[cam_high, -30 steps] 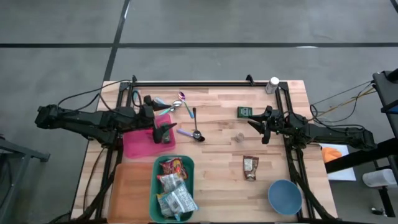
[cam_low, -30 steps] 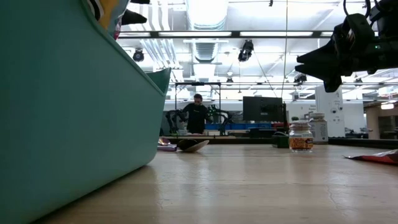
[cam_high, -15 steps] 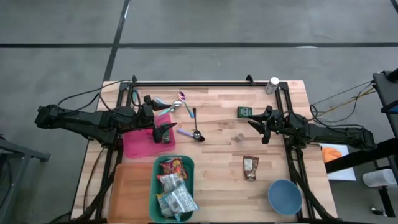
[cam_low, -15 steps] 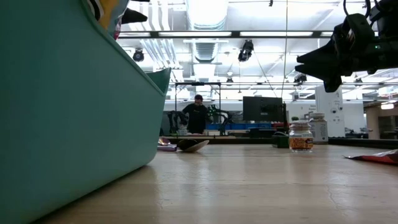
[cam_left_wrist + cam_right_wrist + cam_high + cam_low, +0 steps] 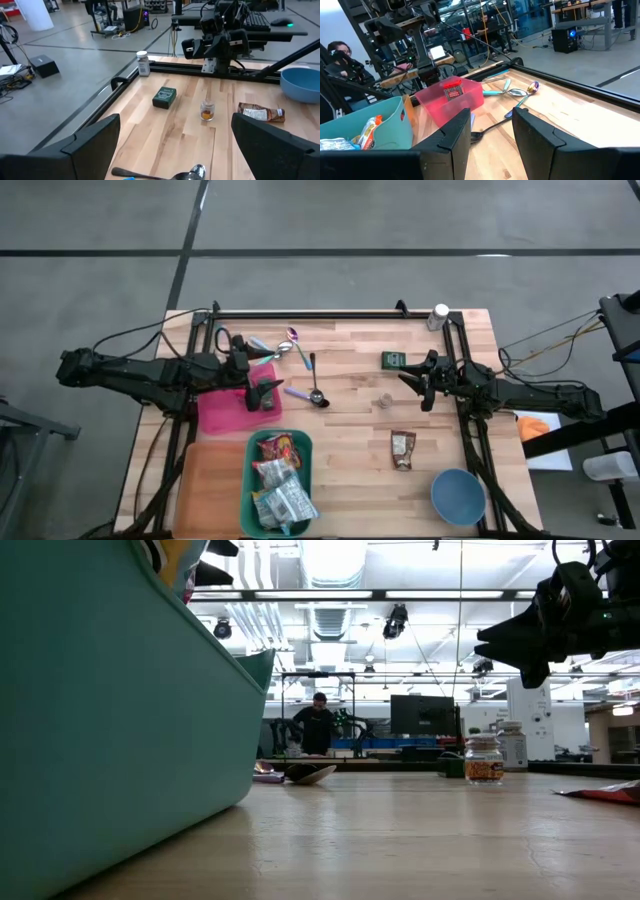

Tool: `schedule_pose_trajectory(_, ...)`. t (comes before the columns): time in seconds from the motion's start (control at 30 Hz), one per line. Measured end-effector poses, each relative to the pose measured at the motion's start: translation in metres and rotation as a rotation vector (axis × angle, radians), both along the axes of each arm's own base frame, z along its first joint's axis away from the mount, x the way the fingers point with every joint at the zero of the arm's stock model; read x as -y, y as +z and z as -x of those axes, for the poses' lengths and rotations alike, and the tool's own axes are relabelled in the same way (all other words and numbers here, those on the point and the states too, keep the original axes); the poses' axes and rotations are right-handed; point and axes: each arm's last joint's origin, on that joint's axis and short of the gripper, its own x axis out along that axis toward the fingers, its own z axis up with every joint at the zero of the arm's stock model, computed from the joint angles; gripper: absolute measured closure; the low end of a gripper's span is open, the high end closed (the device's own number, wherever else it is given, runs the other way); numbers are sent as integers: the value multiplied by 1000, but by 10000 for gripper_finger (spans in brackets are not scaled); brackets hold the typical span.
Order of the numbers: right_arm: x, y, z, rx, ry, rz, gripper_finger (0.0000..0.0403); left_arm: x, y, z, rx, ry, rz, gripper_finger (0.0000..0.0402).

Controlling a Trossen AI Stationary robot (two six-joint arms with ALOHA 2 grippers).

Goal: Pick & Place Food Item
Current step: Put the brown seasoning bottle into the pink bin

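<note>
A brown snack packet (image 5: 402, 448) lies flat on the wooden table (image 5: 350, 430) right of centre, and shows in the left wrist view (image 5: 261, 113) too. A teal bin (image 5: 278, 480) at the front holds several food packets. Beside it sits a pink container (image 5: 225, 408). My left gripper (image 5: 254, 370) hovers over the pink container's far right corner, pointing toward the table's right edge. It is open wide (image 5: 175, 150) with nothing between its fingers. My right gripper (image 5: 414, 376) hangs above the table at the right, pointing left. Its fingers (image 5: 492, 132) stand a narrow gap apart, with nothing between them.
A green box (image 5: 393, 360), a small jar (image 5: 385, 400) and a white bottle (image 5: 440, 314) stand at the back right. A blue bowl (image 5: 458, 495) sits at the front right. Spoons (image 5: 305, 370) lie mid-table. Bare wood lies between bin and packet.
</note>
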Motion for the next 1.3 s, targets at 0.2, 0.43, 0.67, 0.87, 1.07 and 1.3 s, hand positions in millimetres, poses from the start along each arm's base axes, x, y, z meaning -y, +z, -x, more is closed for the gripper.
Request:
schedule_pose_trajectory(0.2,0,0,0,0,0,0,261,0,0,0,3,1,5,18)
schedule_pose_trajectory(0.43,0,0,0,0,0,0,261,0,-2,1,-22,2,4,18)
schedule_pose_trajectory(0.67,0,0,0,0,0,0,261,0,-2,1,-23,2,4,18)
schedule_pose_trajectory(0.87,0,0,0,0,0,0,261,0,-2,1,-23,2,4,18)
schedule_pose_trajectory(1.07,0,0,0,0,0,0,261,0,-2,1,-23,2,4,18)
schedule_pose_trajectory(1.3,0,0,0,0,0,0,261,0,-2,1,-23,2,4,18)
